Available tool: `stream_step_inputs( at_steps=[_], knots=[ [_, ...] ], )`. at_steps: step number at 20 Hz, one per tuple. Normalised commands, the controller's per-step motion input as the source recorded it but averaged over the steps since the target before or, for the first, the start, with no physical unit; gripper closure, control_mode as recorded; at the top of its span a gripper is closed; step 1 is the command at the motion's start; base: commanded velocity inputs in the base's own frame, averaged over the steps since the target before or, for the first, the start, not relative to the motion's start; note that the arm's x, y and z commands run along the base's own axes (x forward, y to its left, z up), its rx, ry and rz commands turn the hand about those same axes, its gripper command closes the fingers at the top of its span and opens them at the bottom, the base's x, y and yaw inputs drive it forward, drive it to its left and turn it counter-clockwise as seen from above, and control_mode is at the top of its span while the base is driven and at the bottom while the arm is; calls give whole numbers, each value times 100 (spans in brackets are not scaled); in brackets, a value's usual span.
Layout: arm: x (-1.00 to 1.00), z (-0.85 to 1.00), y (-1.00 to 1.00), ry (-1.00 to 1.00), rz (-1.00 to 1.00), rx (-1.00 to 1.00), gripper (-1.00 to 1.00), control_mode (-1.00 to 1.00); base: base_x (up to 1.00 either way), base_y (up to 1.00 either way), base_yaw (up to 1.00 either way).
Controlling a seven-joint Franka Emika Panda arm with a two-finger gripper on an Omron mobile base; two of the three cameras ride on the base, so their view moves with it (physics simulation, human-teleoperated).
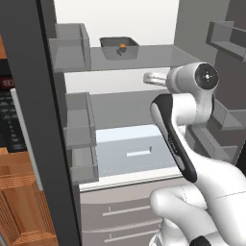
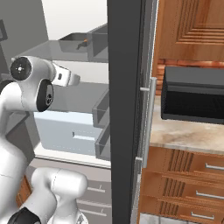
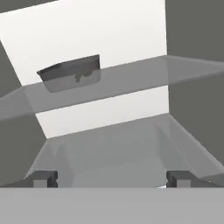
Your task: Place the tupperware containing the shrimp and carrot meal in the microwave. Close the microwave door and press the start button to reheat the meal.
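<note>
The two small dark fingers (image 3: 44, 178) stand wide apart at the bottom of the hand view, one near each lower corner, with nothing between them. Their gripper (image 3: 112, 179) points into the open fridge, beneath a clear grey glass shelf (image 3: 131, 78) that crosses the middle of that frame. In the left base view the gripper (image 1: 153, 78) shows as a pale stub right of centre, just under the same shelf (image 1: 158, 55); in the right base view it (image 2: 72, 79) sits in the upper left.

The small shallow grey translucent tupperware (image 1: 119, 48) rests on that shelf, at upper centre of the left base view, well apart from the fingers and above them. A small orange bit of the shrimp and carrot meal (image 1: 123, 46) shows inside it (too small to tell more). In the hand view the tupperware (image 3: 72, 72) lies upper left; in the right base view it (image 2: 78, 42) sits near the top, left of the dark fridge door edge (image 2: 124, 109).

The black microwave shows at the left edge of the left base view.
</note>
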Motion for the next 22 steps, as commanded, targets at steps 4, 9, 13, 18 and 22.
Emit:
stream_step_inputs(
  at_steps=[4, 9, 13, 18, 22],
  knots=[
    [8, 62, 15, 1, -16, 22, -100, -100, 0, 0, 0],
    [11, 48, 6, 2, -4, 23, -100, -100, 0, 0, 0],
    [19, 17, 0, 0, 1, 21, -100, -100, 0, 0, 0],
    [26, 1, 6, 0, 8, 11, -100, -100, 0, 0, 0],
    [56, 0, 13, 3, 6, 1, -100, -100, 0, 0, 0]
  ],
)
